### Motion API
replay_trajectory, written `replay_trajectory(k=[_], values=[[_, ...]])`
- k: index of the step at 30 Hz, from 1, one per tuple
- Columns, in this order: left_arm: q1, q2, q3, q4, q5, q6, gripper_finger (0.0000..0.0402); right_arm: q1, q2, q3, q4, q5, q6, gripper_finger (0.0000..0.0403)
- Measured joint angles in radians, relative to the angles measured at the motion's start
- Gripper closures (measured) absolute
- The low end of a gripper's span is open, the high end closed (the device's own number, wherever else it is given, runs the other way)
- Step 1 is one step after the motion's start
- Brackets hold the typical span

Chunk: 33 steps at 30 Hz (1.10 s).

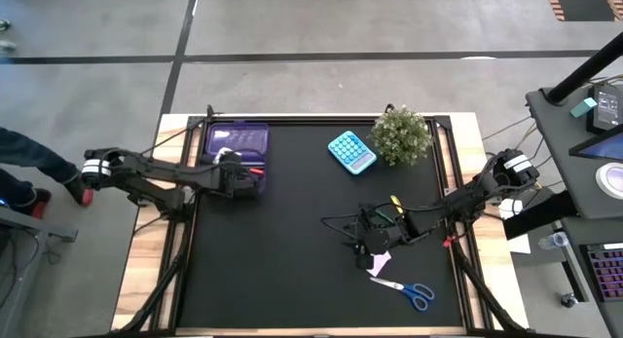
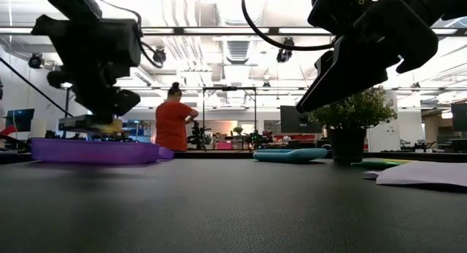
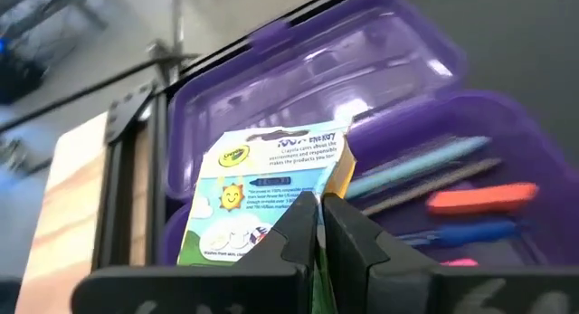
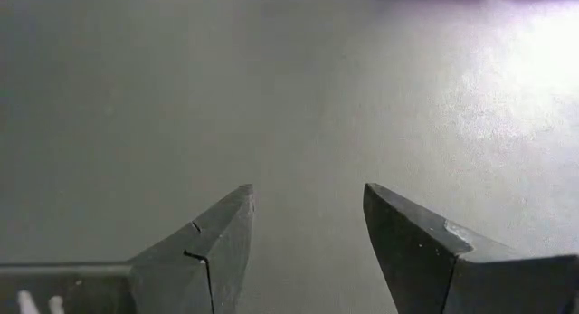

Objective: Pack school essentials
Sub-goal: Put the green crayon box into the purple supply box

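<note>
Left wrist view shows your left gripper (image 3: 318,214) clamped on the crayon pack (image 3: 262,192), poised over the purple case (image 3: 380,97) for packing; right gripper (image 4: 308,223) fingers apart.

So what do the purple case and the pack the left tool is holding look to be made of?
The purple case looks like translucent glossy plastic: light glints on its open lid. The pack in the left tool looks like printed cardboard with a slight sheen, judging by its folded yellow edge and flat printed face, though coated paper can't be ruled out.
</note>
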Motion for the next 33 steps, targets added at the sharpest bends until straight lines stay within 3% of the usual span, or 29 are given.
replay_trajectory(k=[14,26,33], values=[[0.102,0.082,-0.023,-0.035,0.009,-0.092,0.0401,0.0,0.0,0.0,-0.004,0.0,0.004,0.0202],[0.104,0.171,-0.023,-0.001,0.04,-0.101,0.0401,0.0,0.0,0.0,-0.007,0.0,0.008,0.0202],[0.104,0.158,-0.022,0.009,0.055,-0.1,0.0401,0.0,0.001,0.0,-0.008,0.0,0.008,0.0202]])
